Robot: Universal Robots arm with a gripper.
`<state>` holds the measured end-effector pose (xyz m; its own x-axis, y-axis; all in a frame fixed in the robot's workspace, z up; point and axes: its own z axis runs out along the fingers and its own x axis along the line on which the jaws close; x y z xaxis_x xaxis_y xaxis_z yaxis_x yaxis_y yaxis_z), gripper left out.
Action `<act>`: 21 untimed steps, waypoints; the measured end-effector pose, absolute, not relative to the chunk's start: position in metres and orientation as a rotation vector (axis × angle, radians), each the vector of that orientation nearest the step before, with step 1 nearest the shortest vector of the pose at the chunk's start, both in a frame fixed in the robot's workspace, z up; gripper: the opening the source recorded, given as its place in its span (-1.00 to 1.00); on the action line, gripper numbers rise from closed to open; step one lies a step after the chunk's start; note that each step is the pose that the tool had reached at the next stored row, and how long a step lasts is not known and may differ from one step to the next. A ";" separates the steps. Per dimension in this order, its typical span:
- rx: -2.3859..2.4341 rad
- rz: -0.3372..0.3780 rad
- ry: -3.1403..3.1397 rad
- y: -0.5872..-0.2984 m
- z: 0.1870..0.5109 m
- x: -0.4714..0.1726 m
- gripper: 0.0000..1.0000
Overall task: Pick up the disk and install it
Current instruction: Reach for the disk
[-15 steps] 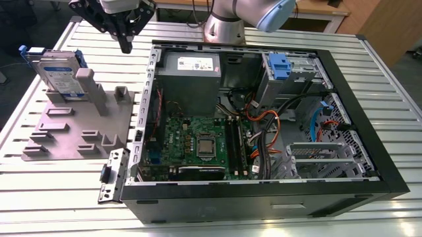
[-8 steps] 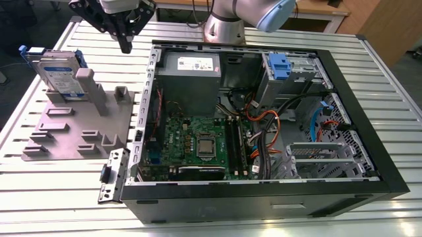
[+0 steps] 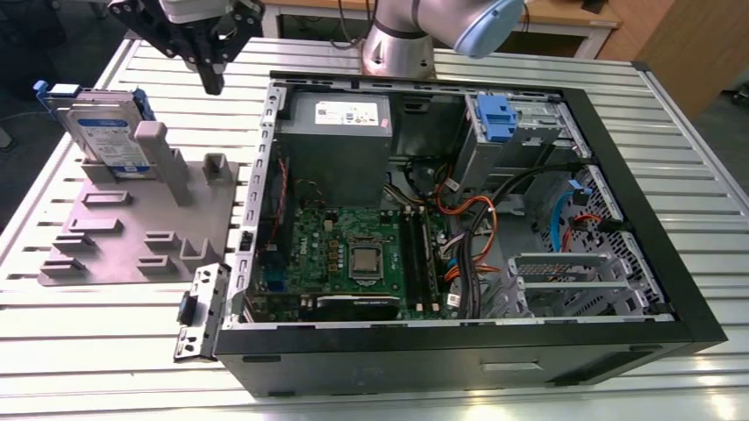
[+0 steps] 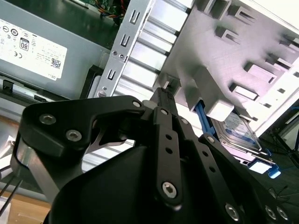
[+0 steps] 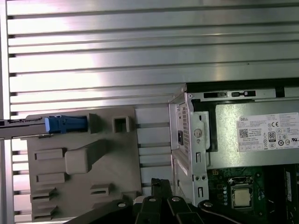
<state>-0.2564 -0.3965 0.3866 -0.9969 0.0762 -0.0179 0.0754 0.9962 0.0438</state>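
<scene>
So far: nothing lifted, and the flat silver-grey hard disk with a white-and-blue label and blue plastic side rails (image 3: 105, 132) stands on edge, untouched.
Disk: at a back corner of the grey moulded plate with upright pegs (image 3: 117, 230), nearest the far corner of the slatted aluminium bench (image 3: 105, 368) at the exterior view's left.
Plate: just beside the open black computer case (image 3: 468, 351) at mid-bench.
Gripper: the black two-finger gripper (image 3: 212, 83) hangs over the strip between plate and case, well above both. Its fingers are drawn together and grasp nothing.
Risk: descending with the fingers together would likely strike the disk's top edge instead of straddling it — tipping it out of its slot. The tall peg alongside could also catch a finger.
</scene>
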 end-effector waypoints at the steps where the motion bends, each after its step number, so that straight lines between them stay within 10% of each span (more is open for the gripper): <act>1: 0.119 0.067 3.119 -0.396 0.387 -0.259 -0.79; 21: 0.119 0.067 3.119 -0.396 0.386 -0.267 -0.79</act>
<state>-0.2668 -0.3965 0.3864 -0.9969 0.0764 -0.0180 0.0755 0.9962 0.0439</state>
